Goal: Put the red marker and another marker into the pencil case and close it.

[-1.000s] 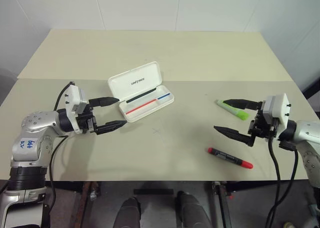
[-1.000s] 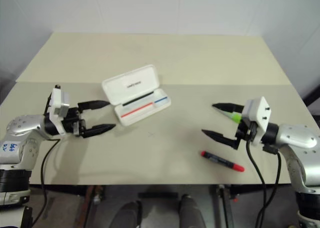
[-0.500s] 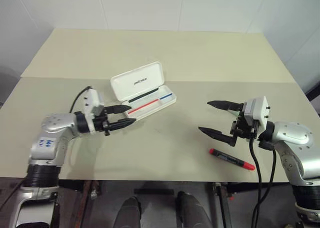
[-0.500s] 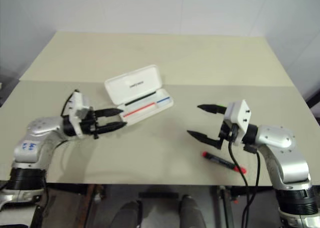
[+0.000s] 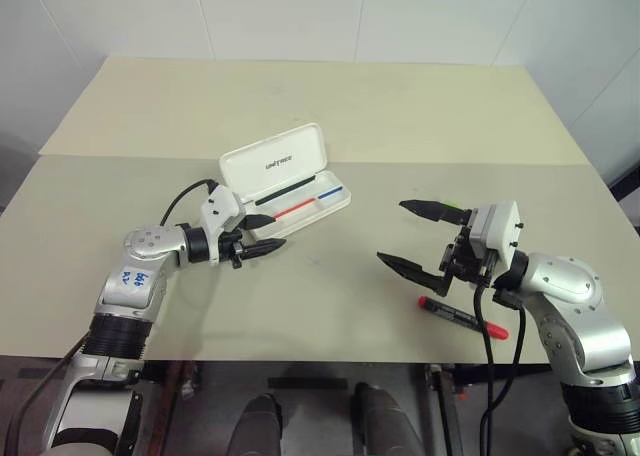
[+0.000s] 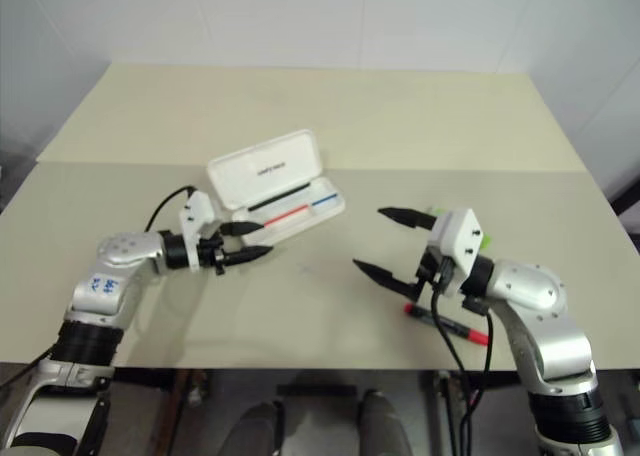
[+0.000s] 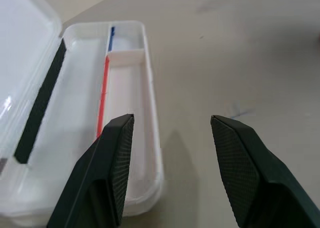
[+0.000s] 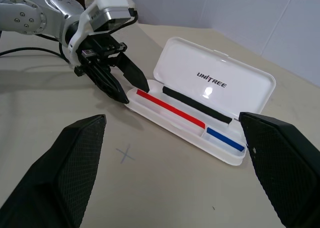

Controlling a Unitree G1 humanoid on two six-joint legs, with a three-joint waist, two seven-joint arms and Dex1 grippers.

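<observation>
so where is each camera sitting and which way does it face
Head views: look down over the table; both arms show, left hand at the pencil case, right hand open above the red marker.
Left wrist view: along its own fingers straddling the case's near wall.
Right wrist view: between its own fingers toward the left hand.
All share the open case.

Beige table (image 5: 330, 106) with a seam across it, white tiled wall (image 5: 280, 16) behind the table, dark floor under its near edge

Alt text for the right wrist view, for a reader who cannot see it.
An open white pencil case lies on a beige table, lid raised with UNITREE lettering. The left end effector touches the tray's end, fingers parted. The right end effector frames the scene, wide open.
</observation>
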